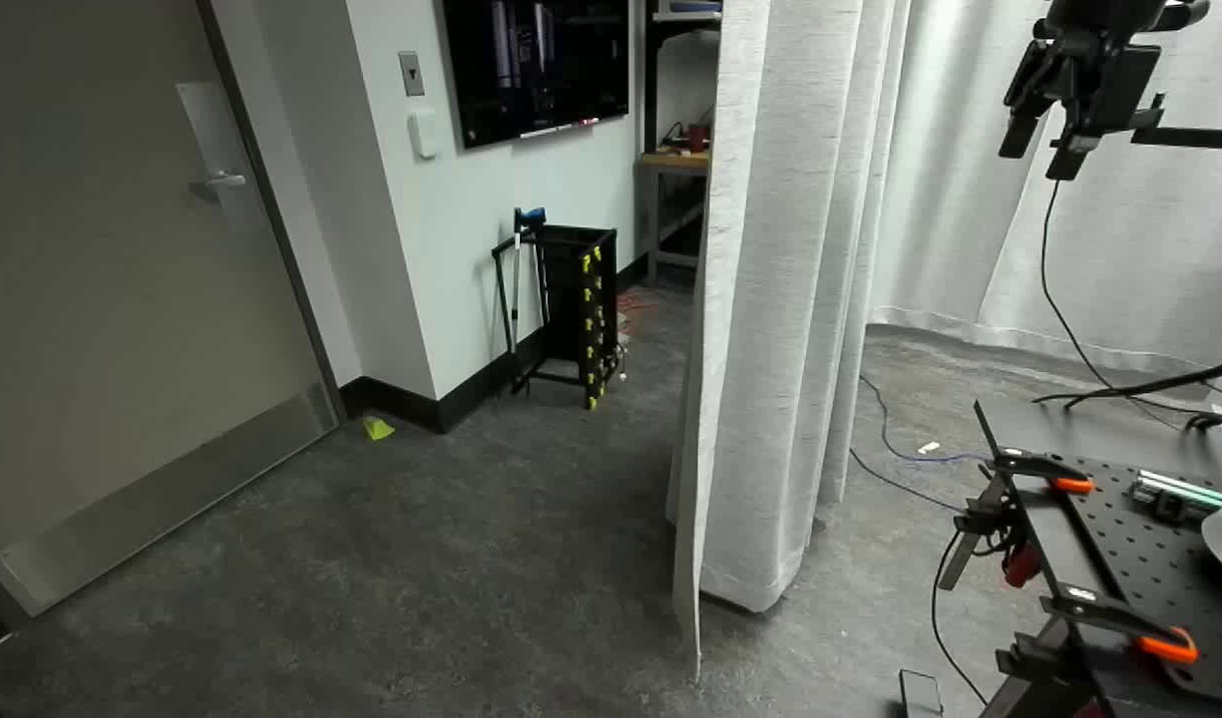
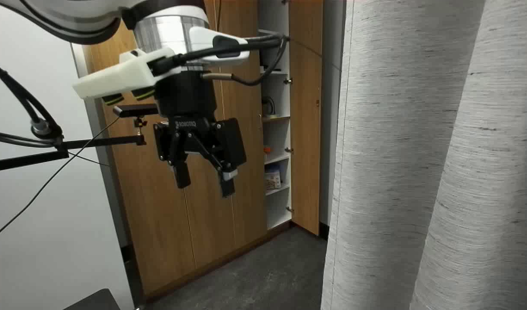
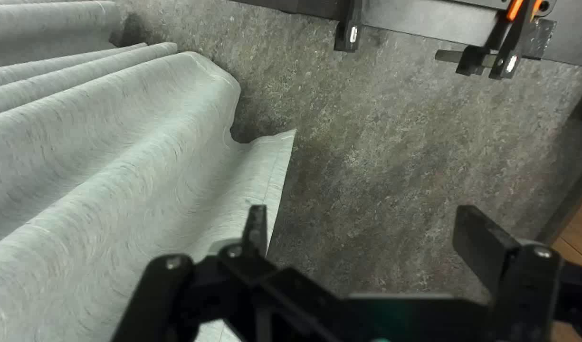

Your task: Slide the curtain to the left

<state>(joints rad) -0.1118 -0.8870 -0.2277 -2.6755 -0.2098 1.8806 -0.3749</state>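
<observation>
A light grey curtain hangs in folds to the floor in both exterior views (image 1: 780, 299) (image 2: 401, 150). In the wrist view the curtain (image 3: 129, 166) fills the left side, and its free edge runs down near the middle. My gripper (image 1: 1041, 155) hangs fingers down at the right in an exterior view. It also shows left of the curtain, with a gap in the picture, in an exterior view (image 2: 205, 185). In the wrist view the gripper (image 3: 362, 213) is open with nothing between its fingers. Its left finger overlaps the curtain's edge there; I cannot tell whether they touch.
A black perforated table (image 1: 1129, 538) with orange-tipped clamps (image 1: 1164, 643) stands at lower right. Cables (image 1: 1064, 319) hang nearby. A black arm with a camera (image 2: 136, 111) extends behind the gripper. Wooden cabinets (image 2: 160, 215) with an open door (image 2: 306, 129) stand behind.
</observation>
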